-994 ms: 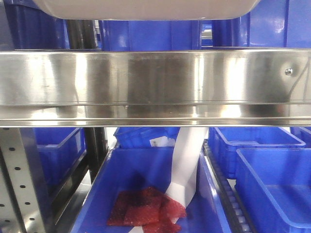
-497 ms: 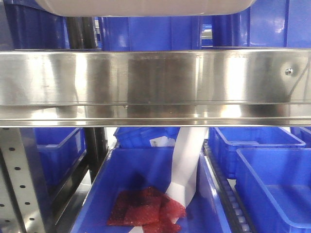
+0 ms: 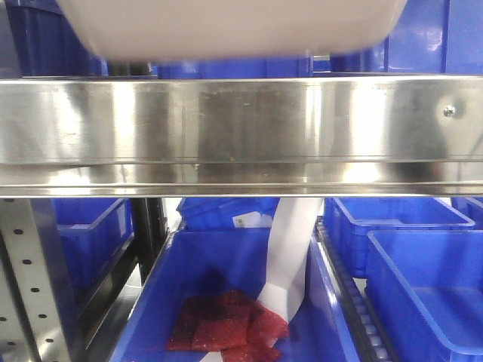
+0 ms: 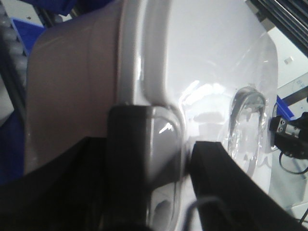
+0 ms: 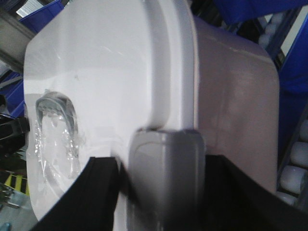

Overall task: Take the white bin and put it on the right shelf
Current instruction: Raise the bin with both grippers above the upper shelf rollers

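The white bin [image 3: 234, 29] hangs across the top of the front view, its pale underside just above the broad steel front beam of the right shelf [image 3: 241, 128]. In the left wrist view my left gripper [image 4: 166, 159] is shut on the grey latch at one end of the white bin [image 4: 202, 62], with the white lid to the right and the pinkish wall to the left. In the right wrist view my right gripper [image 5: 163, 178] is shut on the grey latch at the other end of the white bin [image 5: 106, 62]. No gripper shows in the front view.
Blue plastic bins [image 3: 423, 279] fill the lower level under the beam; one [image 3: 226, 302] holds red bags and a white paper strip. More blue bins [image 3: 234, 68] stand behind the beam. A perforated upright [image 3: 30, 279] is at the lower left. Rollers [image 5: 296, 163] run beside the bin.
The white bin has come lower in the front view: its underside now covers much more of the top of the picture, close over the shelf beam.
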Available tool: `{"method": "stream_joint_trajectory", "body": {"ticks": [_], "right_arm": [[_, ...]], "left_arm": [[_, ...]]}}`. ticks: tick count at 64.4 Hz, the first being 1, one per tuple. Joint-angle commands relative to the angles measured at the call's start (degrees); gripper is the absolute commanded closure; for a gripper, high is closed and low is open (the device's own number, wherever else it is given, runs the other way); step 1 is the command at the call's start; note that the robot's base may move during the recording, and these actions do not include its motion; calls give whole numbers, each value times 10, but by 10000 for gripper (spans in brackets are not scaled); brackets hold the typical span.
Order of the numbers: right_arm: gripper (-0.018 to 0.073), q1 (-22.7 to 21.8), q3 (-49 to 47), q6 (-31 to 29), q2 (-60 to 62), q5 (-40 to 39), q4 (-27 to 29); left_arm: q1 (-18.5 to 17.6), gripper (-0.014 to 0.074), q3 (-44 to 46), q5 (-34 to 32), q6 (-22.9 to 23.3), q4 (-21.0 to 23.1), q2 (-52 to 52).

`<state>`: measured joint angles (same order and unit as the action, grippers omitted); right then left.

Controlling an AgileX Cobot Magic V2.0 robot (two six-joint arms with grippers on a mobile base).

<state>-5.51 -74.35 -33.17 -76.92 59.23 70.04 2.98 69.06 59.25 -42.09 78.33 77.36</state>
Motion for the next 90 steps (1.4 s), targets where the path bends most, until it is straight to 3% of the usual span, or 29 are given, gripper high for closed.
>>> {"method": "stream_joint_trajectory", "body": {"ticks": [1, 43, 50, 61, 90], "right_arm": [[194, 12, -18, 1, -7, 43, 98], [168, 12, -18, 1, -54, 10, 98], [83, 12, -18, 1, -54, 7, 96], [-57, 11, -18, 1, -54, -12, 65], [-57, -40, -18, 1, -54, 19, 58]], "left_arm": [[-16, 356, 19, 57, 0, 108, 5], [-16, 348, 19, 47, 0, 114, 74], [-16, 283, 19, 47, 0, 114, 74], [-15, 102, 19, 45, 0, 113, 74], [15, 94, 19, 59, 0, 87, 74]]}}
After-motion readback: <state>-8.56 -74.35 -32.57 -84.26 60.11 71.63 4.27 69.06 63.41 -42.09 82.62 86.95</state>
